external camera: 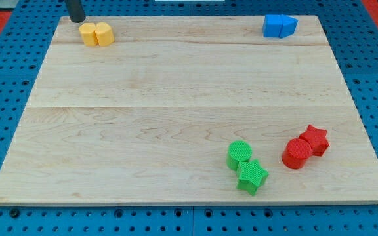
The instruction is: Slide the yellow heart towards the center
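Camera view: yellow heart [96, 34] at the board's [176, 85] top-left corner, far from the center, with my tip [77, 19] just beside it toward the view's upper left, contact unclear. No jaws on this rod, so nothing apart or clamped. Blue block [279, 26] top right; green cylinder [239, 155] touching green star [252, 176] and red cylinder [297, 153] touching red star [315, 139] lower right.

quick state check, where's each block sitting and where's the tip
my tip: top-left corner, just up-left of the yellow heart
yellow heart: top left, near the board edge
blue block: top right
green cylinder: bottom right, touching green star
red cylinder: touching red star
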